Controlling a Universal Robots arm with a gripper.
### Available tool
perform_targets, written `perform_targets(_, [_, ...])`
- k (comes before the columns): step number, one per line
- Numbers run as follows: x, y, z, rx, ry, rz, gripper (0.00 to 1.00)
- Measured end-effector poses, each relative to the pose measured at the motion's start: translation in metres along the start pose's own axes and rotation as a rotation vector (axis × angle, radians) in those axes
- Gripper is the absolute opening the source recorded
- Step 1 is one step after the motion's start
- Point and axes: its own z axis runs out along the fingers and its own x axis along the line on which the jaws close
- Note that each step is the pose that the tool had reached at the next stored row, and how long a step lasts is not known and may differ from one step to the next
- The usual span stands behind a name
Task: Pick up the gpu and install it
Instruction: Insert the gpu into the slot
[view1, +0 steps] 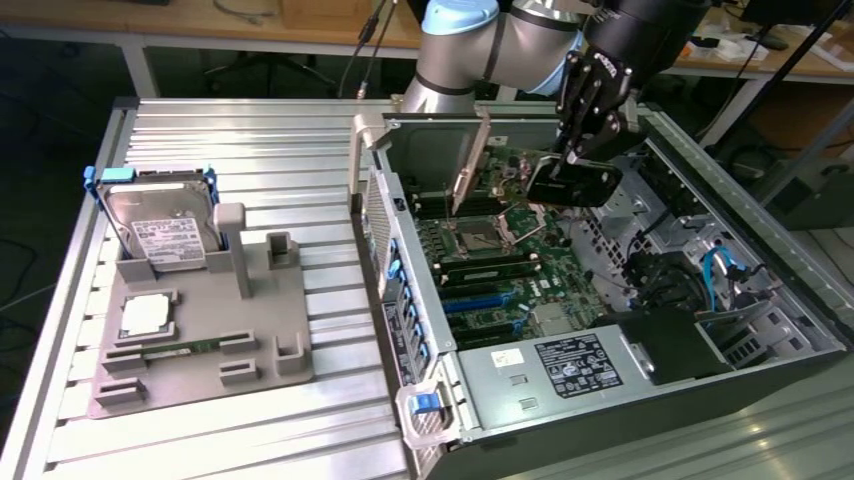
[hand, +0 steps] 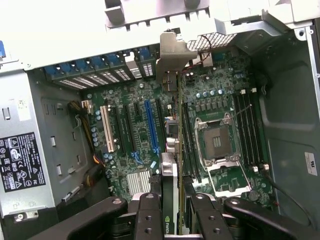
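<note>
Locate the gpu (hand: 175, 150) inside the open computer case (view1: 400, 230), held on edge above the motherboard (hand: 130, 165) and seen edge-on in the wrist view. Note the gripper (hand: 174, 197) with jaws closed partway, pinching the card's end between both fingers (hand: 149, 215). Find the silver end bracket (hand: 172, 55) at the far end of the card, toward the rear wall and its row of blue clips (hand: 95, 67). Read the card's line in the wrist view as running between the blue expansion slot (hand: 150, 125) and the empty processor socket (hand: 215, 145). In the exterior view, find the gpu's end bracket as a thin tilted strip on the exterior view's left of the gripper (view1: 574, 175), apparently apart from the rear wall. Regard pick-up and transfer into the case as done. Regard installation as under way but not finished: card in the grip, not visibly seated, bottom edge hidden, so contact with any slot cannot be confirmed. Count seating, bracket alignment at the rear wall, and release as not yet done. Disregard the hard drive (view1: 160, 230) standing on the grey fixture (view1: 200, 330), well apart from the case.
</note>
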Motion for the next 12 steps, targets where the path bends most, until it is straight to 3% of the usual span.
perform_targets(10, [0.0,0.0,0.0001,0.0001,0.0006,0.0,0.27])
perform_targets(12, [-0.0005,0.0001,0.0008,0.0012,0.0065,-0.005,0.27])
